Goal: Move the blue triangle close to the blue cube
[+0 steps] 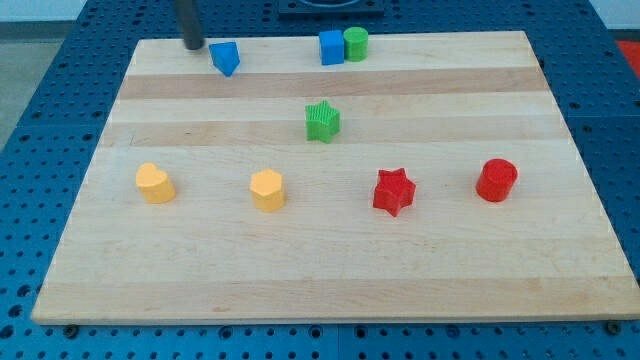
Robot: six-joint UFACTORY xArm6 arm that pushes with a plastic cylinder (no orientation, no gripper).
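Note:
The blue triangle [226,58] lies near the board's top edge, left of centre. The blue cube [331,47] stands further to the view's right along the same edge, touching a green cylinder [356,43] on its right. My tip [193,45] is down on the board just to the left of the blue triangle, a small gap apart from it. The rod rises out of the view's top.
A green star [322,121] sits below the blue cube near the board's middle. In a row lower down are a yellow heart-like block [154,183], a yellow hexagon [267,189], a red star [393,190] and a red cylinder [496,180]. The wooden board [320,280] lies on a blue pegboard table.

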